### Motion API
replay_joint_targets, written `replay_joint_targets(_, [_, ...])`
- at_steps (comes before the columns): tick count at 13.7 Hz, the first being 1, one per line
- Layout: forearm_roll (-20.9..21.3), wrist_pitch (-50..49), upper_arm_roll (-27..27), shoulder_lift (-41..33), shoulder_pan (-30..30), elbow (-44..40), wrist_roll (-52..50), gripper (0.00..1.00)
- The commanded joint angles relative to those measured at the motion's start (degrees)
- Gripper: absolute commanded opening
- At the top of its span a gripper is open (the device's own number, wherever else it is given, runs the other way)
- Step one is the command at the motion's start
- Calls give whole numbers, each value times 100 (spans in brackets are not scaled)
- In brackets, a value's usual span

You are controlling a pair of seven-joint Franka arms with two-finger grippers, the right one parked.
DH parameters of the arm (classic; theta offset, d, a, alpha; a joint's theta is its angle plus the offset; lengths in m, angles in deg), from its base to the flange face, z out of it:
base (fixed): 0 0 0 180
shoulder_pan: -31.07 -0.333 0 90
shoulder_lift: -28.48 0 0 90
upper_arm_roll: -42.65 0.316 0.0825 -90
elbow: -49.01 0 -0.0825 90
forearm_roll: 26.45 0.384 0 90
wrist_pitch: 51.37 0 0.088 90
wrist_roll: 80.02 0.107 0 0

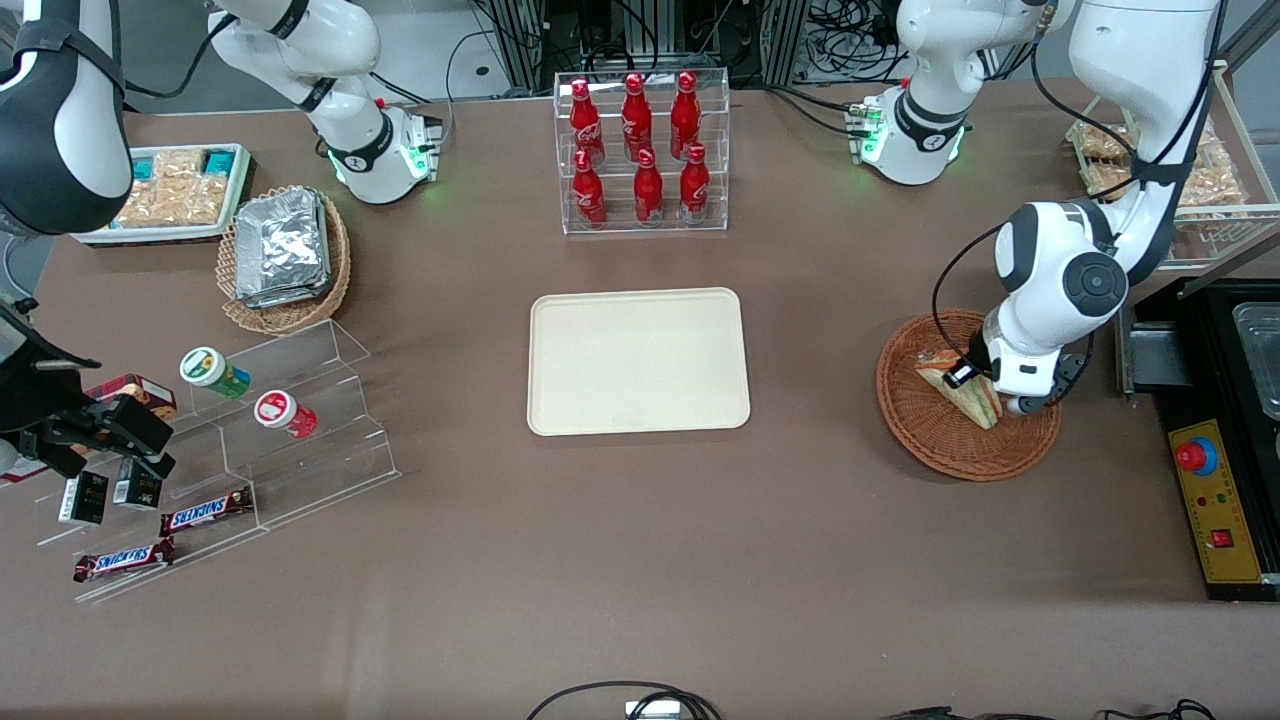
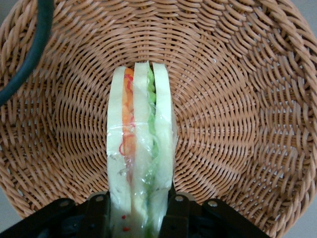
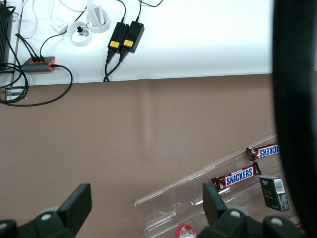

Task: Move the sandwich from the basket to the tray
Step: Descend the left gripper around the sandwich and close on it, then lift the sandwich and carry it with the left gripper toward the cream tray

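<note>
Left wrist view shows the matter plainly: the sandwich (image 2: 140, 153) stands on its edge in the basket (image 2: 237, 114), striped filling facing the camera, its long axis running straight out from the gripper (image 2: 139, 218). The jaws sit one on each bread face, closed up against the wrapped wedge, so I'd say they have hold of it, though only at its near end.

From the front, the gripper (image 1: 975, 385) is down inside the basket (image 1: 935, 445), with the sandwich (image 1: 968, 395) under it and not lifted clear as far as I can tell. From the basket's middle, the sandwich lies a little toward twelve o'clock.

The tray (image 1: 638, 361) rests bare in the middle of the table (image 1: 640, 560), well apart from the basket, at about nine o'clock from it in the front view, toward the parked arm's end. My guess is the coming move is a straight lift out over the wicker rim, then a sideways carry. With the grip so near one end, the wedge could tip or slide in its slick wrapping.
</note>
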Motion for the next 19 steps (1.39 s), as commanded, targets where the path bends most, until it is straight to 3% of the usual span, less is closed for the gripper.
replay_joint_targets(1, [80,-52,-17,-187,-35,1,-88,0])
replay_joint_targets(5, [115,-973,-52,-688,-17,-349,131,0])
replay_joint_targets(9, [124,-2012,-279,-698,140,-1350,210,0])
replay_joint_targets(16, [159,-2066,-1632,-460,158,-1968,176,0])
replay_joint_targets(19, [571,-2066,-2326,-461,158,-1994,105,0])
